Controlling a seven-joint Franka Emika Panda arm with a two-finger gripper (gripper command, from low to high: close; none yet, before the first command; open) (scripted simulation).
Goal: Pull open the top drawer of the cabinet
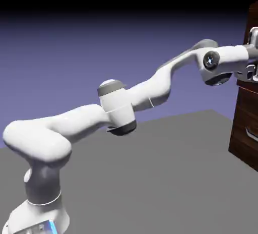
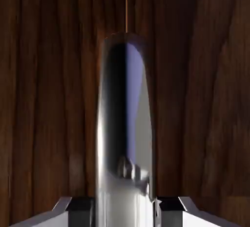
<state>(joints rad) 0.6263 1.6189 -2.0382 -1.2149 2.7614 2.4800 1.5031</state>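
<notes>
Silver fills my hand view: the handle (image 2: pixel 110 138), with a fingertip close against each side, so I judge my claw (image 2: pixel 125 214) is holding it. Dark wood grain spreads behind. The top drawer (image 1: pixel 251 20) is at the exterior view's right edge, on the upper part of the cabinet (image 1: pixel 241 127), partly behind my hand. I take the step in hand to be the grip, with the pull to follow. Next I should draw straight back from the cabinet, slowly (polished metal could slip), keeping my fingers pressed on the handle.
</notes>
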